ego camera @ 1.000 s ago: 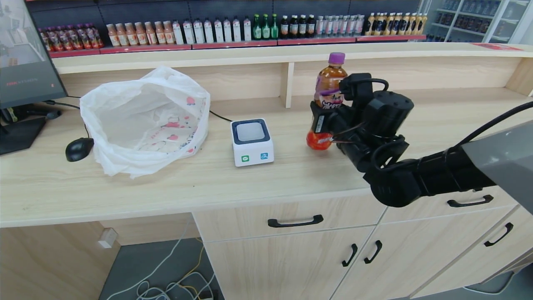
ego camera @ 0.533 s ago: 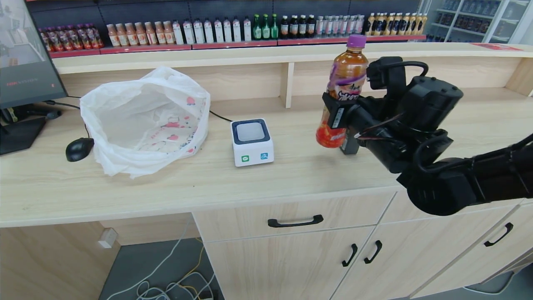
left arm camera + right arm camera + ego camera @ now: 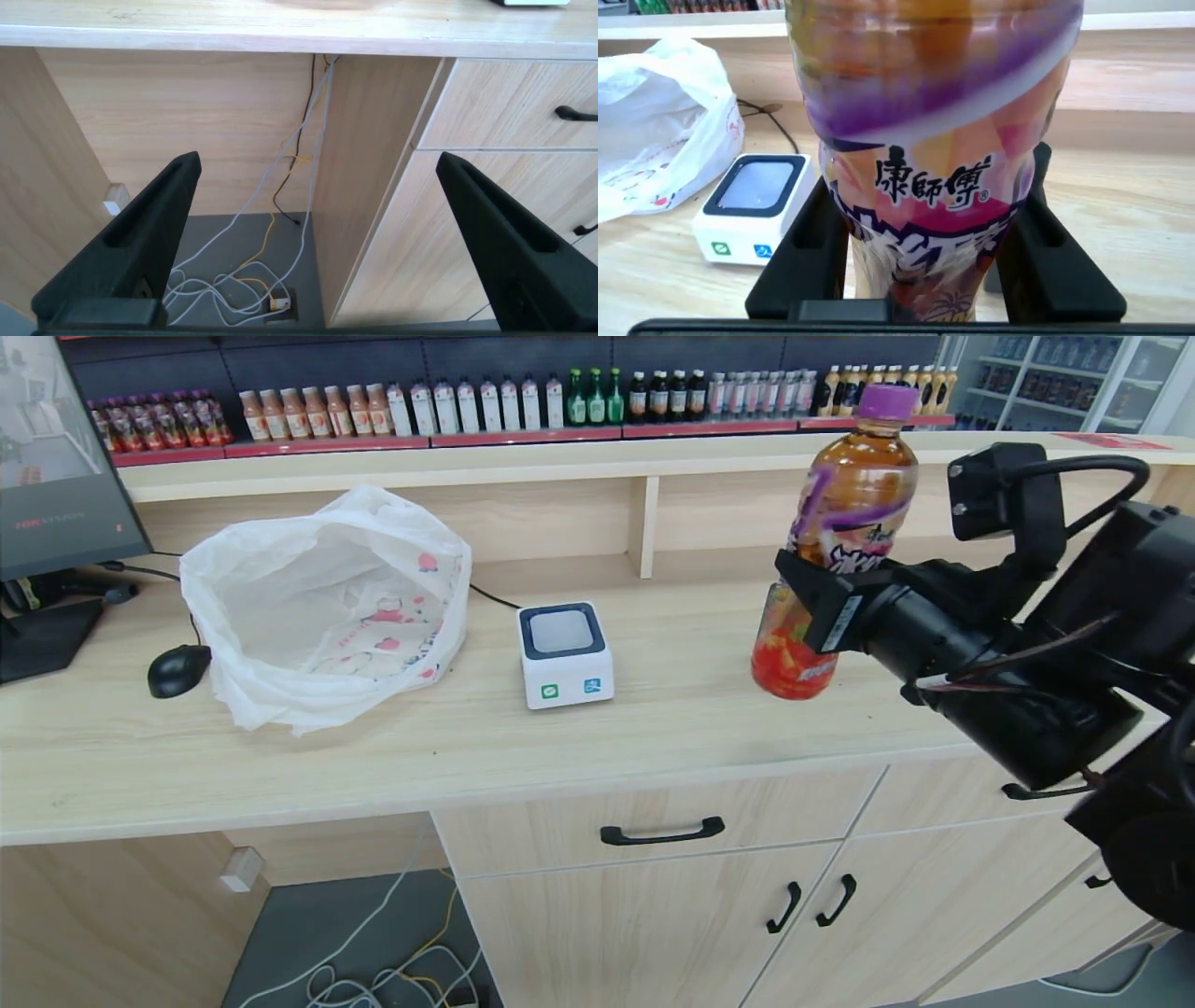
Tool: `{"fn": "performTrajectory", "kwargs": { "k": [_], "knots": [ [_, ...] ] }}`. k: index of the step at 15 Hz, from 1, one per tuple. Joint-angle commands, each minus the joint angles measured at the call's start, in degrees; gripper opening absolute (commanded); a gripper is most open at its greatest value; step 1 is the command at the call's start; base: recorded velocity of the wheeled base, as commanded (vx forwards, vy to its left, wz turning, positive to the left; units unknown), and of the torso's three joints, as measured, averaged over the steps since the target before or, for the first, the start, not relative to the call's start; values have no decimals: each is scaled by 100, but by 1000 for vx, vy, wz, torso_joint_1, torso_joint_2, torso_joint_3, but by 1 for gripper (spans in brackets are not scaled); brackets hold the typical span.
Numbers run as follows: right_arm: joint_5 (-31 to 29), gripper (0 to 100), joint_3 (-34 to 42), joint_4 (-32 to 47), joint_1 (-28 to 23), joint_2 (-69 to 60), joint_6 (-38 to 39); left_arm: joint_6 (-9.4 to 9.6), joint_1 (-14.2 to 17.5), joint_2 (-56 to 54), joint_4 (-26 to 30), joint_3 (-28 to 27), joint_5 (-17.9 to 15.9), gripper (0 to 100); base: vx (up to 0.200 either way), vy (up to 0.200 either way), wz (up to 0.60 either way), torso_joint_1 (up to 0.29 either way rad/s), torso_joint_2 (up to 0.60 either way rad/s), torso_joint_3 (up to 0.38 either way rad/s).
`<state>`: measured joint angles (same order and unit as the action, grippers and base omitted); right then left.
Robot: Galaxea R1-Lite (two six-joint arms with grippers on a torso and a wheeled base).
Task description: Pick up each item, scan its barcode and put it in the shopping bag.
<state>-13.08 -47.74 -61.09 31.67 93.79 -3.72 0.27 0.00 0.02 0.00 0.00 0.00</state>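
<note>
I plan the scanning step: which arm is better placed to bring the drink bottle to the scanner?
Right. The right tool grips the purple-capped orange plastic bottle above the wooden counter, near the white cube scanner. The left tool hangs open and empty, at about the height of the counter top.

I saw a pale wooden counter with a black mouse near its left end, beside a dark monitor. Behind it, shelf bottles stood in rows. Below were black-handled drawers and loose floor cables.
</note>
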Motion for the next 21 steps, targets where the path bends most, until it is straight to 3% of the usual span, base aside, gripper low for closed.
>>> {"fn": "performTrajectory", "kwargs": {
  "k": [1,7,11,14,18,21],
  "knots": [
    [-28,0,784,-8,102,-784,-6,0,0,-2,0,0,0,100,0,0,0,0,0,0],
    [-116,0,2207,-26,278,-1689,47,0,0,-2,0,0,0,100,0,0,0,0,0,0],
    [-107,0,2199,-17,305,-1759,29,0,0,-2,0,0,0,100,0,0,0,0,0,0],
    [-142,0,2163,9,788,-1663,-279,0,0,-2,0,0,0,100,0,0,0,0,0,0],
    [-81,0,2216,0,1403,-1663,-1386,0,0,-2,0,0,0,100,0,0,0,0,0,0],
    [-327,0,2225,-8,2502,-1900,-2309,0,0,-2,0,0,0,100,0,0,0,0,0,0]
  ]
}}
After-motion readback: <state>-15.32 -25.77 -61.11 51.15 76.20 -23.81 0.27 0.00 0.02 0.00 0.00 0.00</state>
